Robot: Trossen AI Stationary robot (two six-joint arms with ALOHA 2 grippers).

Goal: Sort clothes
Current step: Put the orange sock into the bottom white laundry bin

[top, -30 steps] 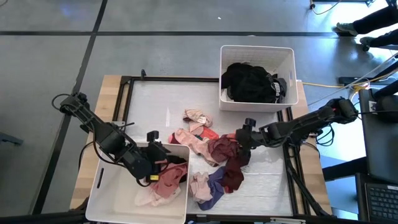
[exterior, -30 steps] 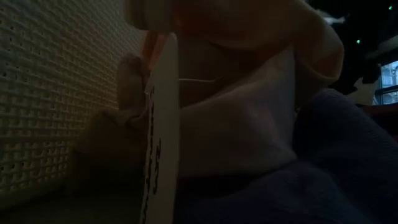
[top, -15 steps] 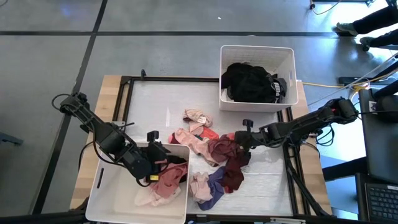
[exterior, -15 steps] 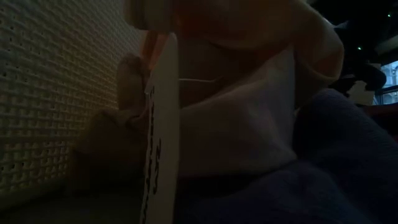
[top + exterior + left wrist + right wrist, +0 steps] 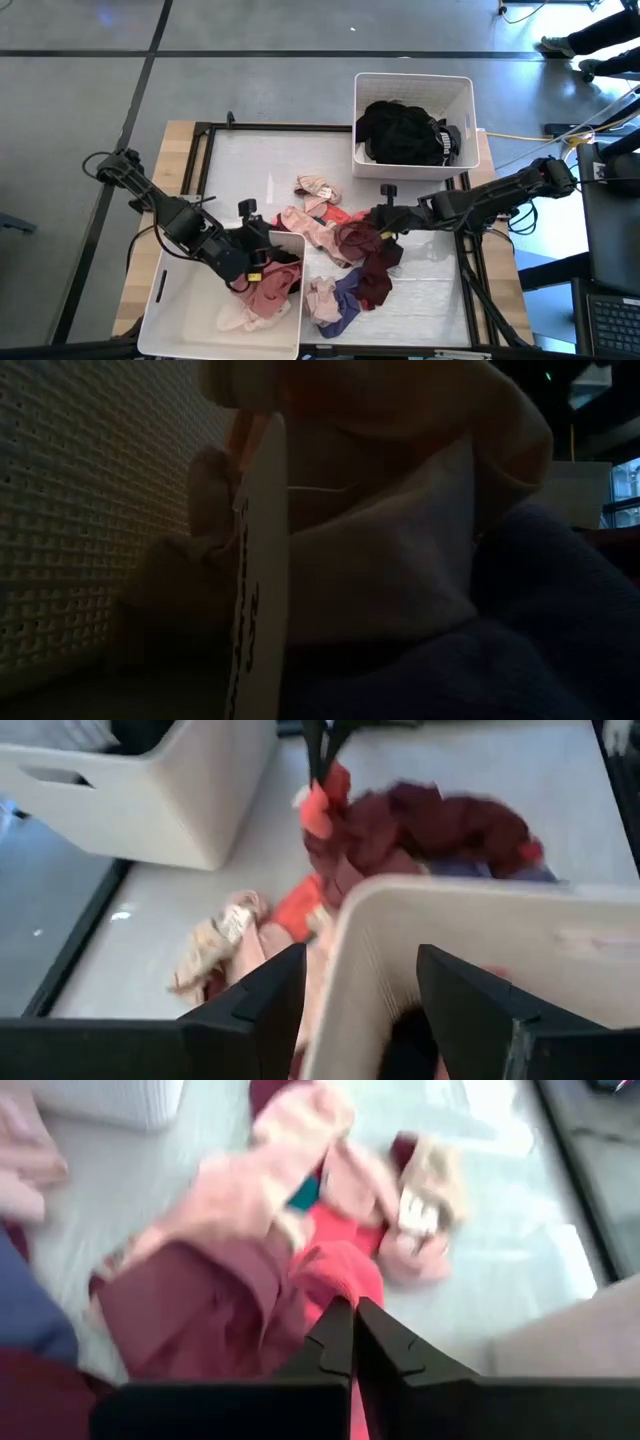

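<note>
Step in hand: picking the next garment off the clothes pile (image 5: pixel 335 255) mid-surface (image 5: pixel 250 165). Landmark = that pile.

Right gripper (image 5: pixel 376 218) sits at the pile's right edge, fingers pinched together on a red garment (image 5: pixel 335 1270), as the right wrist view shows. Maroon piece (image 5: pixel 365 245) lies just beside it, pink garments (image 5: pixel 312 228) on the pile's left side, purple one (image 5: pixel 345 300) at its near end.

Left gripper (image 5: pixel 262 258) is left of the pile, over the rim of the near white bin (image 5: pixel 170 315), fingers spread and empty; pink clothes (image 5: pixel 262 300) lie in that bin. Far bin (image 5: pixel 462 95), beyond the pile, holds black clothes (image 5: pixel 400 132).

Next move, my guess: lift the red garment clear of the tangle so neighbours don't drag along, then carry it to the coloured bin left of the pile.

Low view is blocked by fabric.
</note>
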